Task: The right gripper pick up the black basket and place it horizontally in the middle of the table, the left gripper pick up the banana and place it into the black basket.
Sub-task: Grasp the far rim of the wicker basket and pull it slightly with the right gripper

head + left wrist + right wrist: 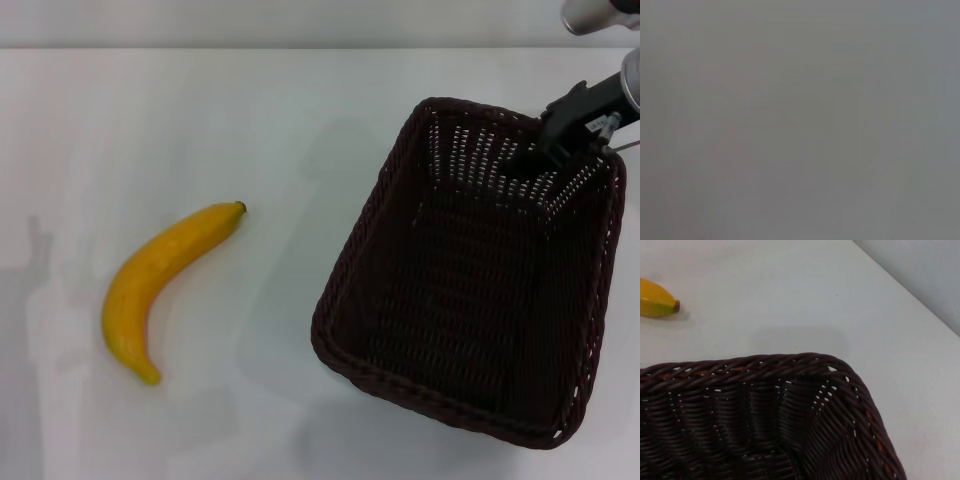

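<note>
Nearest you, the black basket [470, 300] sits on the right side of the table [250, 110], its near rim close to the front edge, its long axis skewed so that it runs away from you and slightly rightward rather than lying square across the middle; it is empty; to its left, well apart, the banana [160, 285] lies flat on the white surface, its tapered end toward you and its dark stem tip pointing back toward the basket's side. Farther back, the right gripper [555, 140] reaches in from the upper right and meets the basket at its far right corner, its black jaw sitting over the braided rim; whether the jaw has closed on the wicker or only rests against it you cannot tell from here, because the fingertips are lost against the dark weave. The right wrist view shows only the rim corner and inner wall close up, with the banana's stem end beyond. I judge that you are in the first step, the basket being taken or shifted; the next move calls for a firm hold on that rim, then a turn and a slide toward the centre. The left gripper is out of sight; its wrist view shows only blank grey.
</note>
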`<move>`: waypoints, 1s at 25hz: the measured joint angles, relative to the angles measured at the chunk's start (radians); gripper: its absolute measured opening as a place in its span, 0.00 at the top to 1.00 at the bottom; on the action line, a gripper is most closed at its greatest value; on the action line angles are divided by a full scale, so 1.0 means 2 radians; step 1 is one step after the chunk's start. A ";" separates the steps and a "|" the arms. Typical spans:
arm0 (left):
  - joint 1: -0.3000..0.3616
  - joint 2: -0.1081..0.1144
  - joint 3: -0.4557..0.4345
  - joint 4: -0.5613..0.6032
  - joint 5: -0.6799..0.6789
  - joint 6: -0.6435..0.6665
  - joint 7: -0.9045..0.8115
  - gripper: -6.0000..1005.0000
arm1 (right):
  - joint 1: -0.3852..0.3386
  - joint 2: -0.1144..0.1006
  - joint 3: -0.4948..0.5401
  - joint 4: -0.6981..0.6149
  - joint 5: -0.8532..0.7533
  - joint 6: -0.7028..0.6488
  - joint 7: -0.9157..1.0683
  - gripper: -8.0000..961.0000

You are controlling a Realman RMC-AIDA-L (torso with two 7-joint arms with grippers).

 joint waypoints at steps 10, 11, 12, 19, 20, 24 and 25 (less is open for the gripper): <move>0.000 0.000 0.000 0.000 0.000 0.000 0.000 0.11 | -0.002 0.000 -0.019 -0.006 0.000 -0.002 0.014 0.44; 0.000 0.000 0.000 -0.001 0.000 0.000 0.000 0.11 | -0.002 -0.001 -0.023 -0.007 0.000 -0.002 0.016 0.46; 0.000 0.000 0.000 -0.001 0.000 0.000 0.000 0.11 | -0.002 -0.001 -0.027 -0.007 0.000 -0.001 0.017 0.48; 0.000 0.000 0.000 -0.003 0.000 -0.001 0.000 0.11 | -0.002 0.000 -0.035 -0.008 -0.011 0.002 0.026 0.62; 0.000 0.000 0.000 -0.003 0.000 -0.001 0.000 0.11 | -0.003 0.000 -0.035 -0.011 -0.012 0.002 0.031 0.64; 0.000 0.000 0.000 -0.004 0.000 0.000 0.000 0.11 | -0.017 0.000 -0.035 -0.040 -0.014 0.001 0.068 0.68; 0.000 0.000 0.000 -0.005 0.000 0.000 0.000 0.11 | -0.020 0.001 -0.036 -0.050 -0.014 0.000 0.079 0.69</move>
